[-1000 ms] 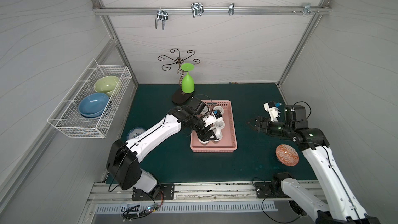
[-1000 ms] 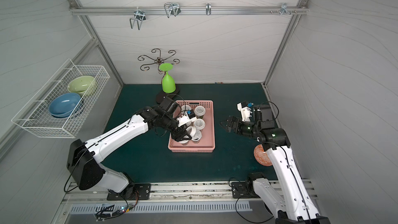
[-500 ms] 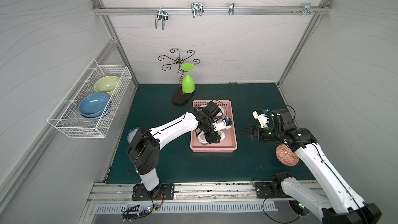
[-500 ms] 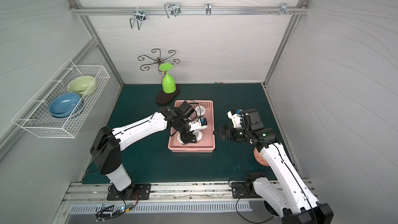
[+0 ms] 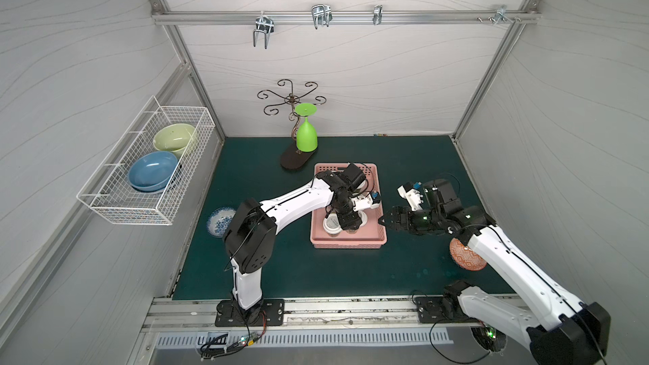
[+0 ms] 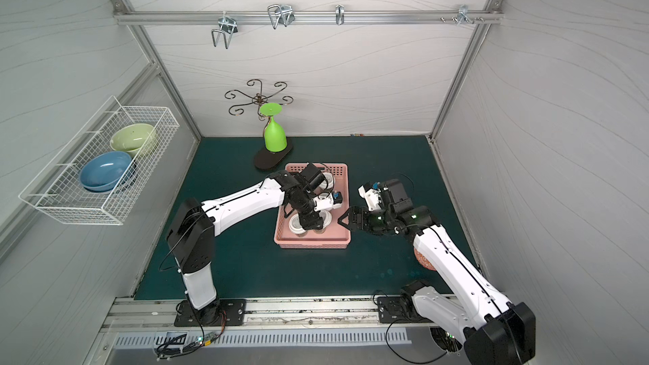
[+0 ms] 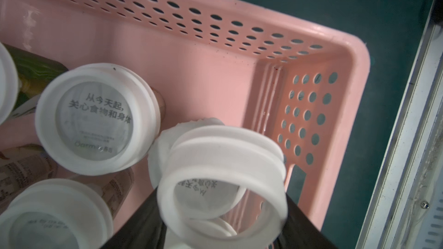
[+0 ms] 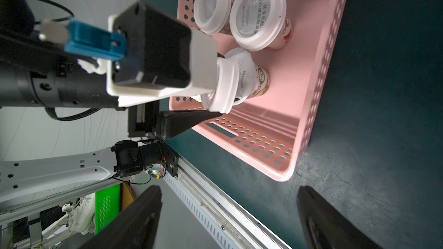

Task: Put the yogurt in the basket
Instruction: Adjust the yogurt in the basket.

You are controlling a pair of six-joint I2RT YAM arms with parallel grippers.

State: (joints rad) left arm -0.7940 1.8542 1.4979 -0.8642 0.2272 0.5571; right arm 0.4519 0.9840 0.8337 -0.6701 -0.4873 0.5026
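Left gripper [image 5: 347, 222] was down inside the pink basket [image 5: 348, 242], jaws pinched on one yogurt cup [image 8: 242, 77] at its white lid. The cup was tilted and sat toward the front end of the basket, near the slot-handle wall. I couldn't tell if its base touched the basket floor, as the view was too cramped. Several other cups [image 7: 96, 118] stood upright right beside it, all inside the basket. Right gripper [image 5: 383, 221] hung just outside the basket's right wall, over the green mat [image 5: 267, 268], fingers spread wide, nothing between them.
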